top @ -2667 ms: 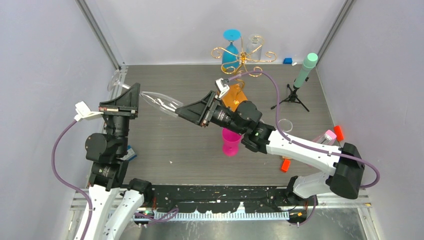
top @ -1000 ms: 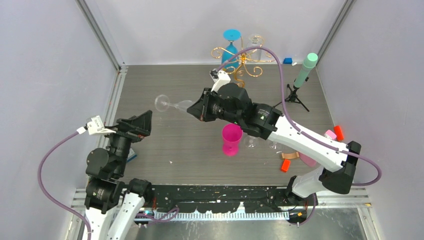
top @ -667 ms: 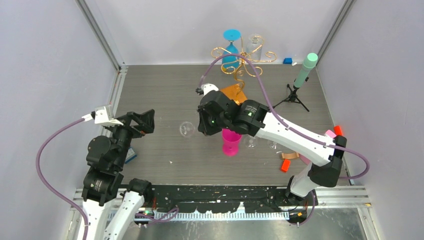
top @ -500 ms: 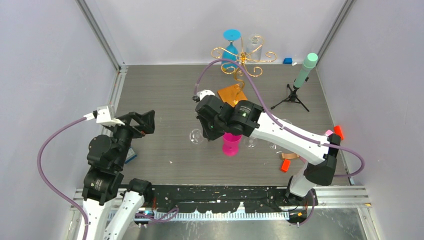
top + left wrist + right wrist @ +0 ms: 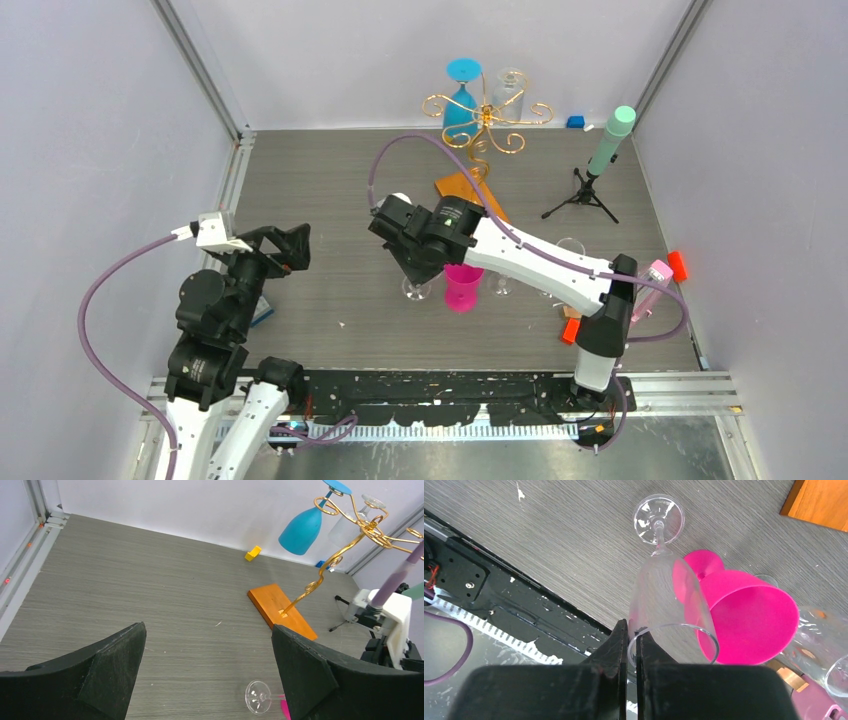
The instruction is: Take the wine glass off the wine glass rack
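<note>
The gold wire wine glass rack [image 5: 487, 112] stands at the back on its orange wooden base [image 5: 468, 188]. A blue glass [image 5: 461, 100] and a clear glass [image 5: 508, 88] hang from its arms. My right gripper [image 5: 418, 266] points down, off the rack, shut on the rim of a clear wine glass [image 5: 659, 580]. That glass is upright, its foot [image 5: 658, 517] at the table beside a pink glass [image 5: 744, 615]. I cannot tell whether the foot touches the table. My left gripper [image 5: 208, 630] is open and holds nothing, to the left of the glass.
A black tripod with a mint cylinder [image 5: 602, 165] stands at the right rear. More clear glasses [image 5: 570, 250] sit right of the pink glass, with a pink bottle [image 5: 652, 278] and red-orange pieces [image 5: 572, 330]. A yellow block [image 5: 253, 553] lies by the back wall.
My right arm swung the clear glass from lying sideways in the air to upright and brought it down toward me beside the pink glass. The left arm drew back earlier and now holds still.
</note>
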You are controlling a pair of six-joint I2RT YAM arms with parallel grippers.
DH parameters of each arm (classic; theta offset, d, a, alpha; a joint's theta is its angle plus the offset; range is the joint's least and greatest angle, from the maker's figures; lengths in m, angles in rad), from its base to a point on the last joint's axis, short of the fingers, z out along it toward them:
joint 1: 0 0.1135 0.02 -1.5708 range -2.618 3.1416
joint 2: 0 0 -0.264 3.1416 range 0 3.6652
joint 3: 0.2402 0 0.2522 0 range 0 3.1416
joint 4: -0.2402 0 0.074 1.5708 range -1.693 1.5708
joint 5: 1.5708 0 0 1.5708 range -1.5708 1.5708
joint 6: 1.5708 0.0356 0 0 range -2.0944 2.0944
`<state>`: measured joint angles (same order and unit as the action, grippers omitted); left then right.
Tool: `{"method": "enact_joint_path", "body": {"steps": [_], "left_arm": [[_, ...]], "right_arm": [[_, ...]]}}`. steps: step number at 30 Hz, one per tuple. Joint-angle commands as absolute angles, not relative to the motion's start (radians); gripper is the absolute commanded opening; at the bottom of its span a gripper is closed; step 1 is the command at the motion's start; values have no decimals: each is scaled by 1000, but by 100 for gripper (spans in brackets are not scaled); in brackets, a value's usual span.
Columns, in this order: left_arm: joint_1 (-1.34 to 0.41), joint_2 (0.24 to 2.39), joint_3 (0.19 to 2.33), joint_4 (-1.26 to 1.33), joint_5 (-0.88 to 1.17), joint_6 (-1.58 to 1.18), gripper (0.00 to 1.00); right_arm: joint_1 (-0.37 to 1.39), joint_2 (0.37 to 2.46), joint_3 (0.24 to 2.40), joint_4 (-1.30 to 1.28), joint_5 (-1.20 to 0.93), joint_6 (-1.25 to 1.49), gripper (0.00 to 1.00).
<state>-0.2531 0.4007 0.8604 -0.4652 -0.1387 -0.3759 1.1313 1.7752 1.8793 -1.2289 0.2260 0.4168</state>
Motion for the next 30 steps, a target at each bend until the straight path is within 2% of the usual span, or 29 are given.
{"method": "enact_joint_path", "body": {"steps": [1, 20, 23, 26, 30], "left_arm": [[-253, 387, 852, -460, -147, -345, 100], [-253, 379, 840, -453, -126, -351, 100], [-253, 380, 844, -453, -125, -351, 100], [-253, 381, 853, -461, -117, -348, 100], [-253, 373, 857, -462, -120, -348, 100]], "right_arm": [[1136, 1795, 1957, -1280, 219, 364, 0], [1136, 1879, 1998, -1340, 144, 302, 8], [1136, 1894, 2012, -1335, 152, 301, 19], [1135, 1913, 2043, -1344, 173, 301, 37], [1133, 1931, 2099, -1347, 199, 297, 50]]}}
